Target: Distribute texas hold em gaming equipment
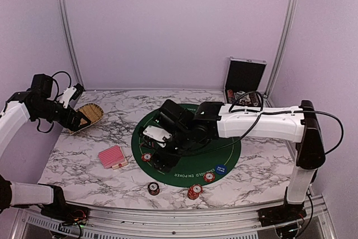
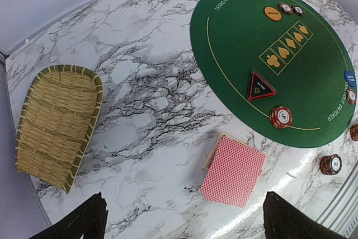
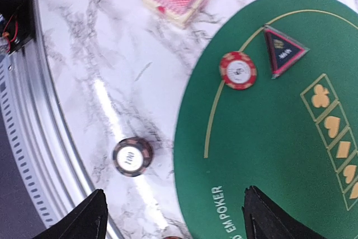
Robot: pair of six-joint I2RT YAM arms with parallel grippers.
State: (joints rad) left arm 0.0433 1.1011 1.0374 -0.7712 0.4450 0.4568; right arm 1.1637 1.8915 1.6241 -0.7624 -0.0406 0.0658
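L gripper (image 2: 184, 211) wide open, holds nothing. R gripper (image 3: 173, 197) fingers apart over green mat (image 3: 291, 155), touching nothing. Case (image 1: 244, 76) open at back, looks to hold chips. Card deck (image 2: 234, 170) on marble beside mat; red chip (image 3: 238, 70) near triangular marker (image 3: 284, 51).

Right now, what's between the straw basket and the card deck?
Only bare marble lies between the basket and the card deck, clearest in the left wrist view.

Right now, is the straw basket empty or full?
Empty. The left wrist view looks straight into the basket and shows only bare woven straw, with nothing lying in it.
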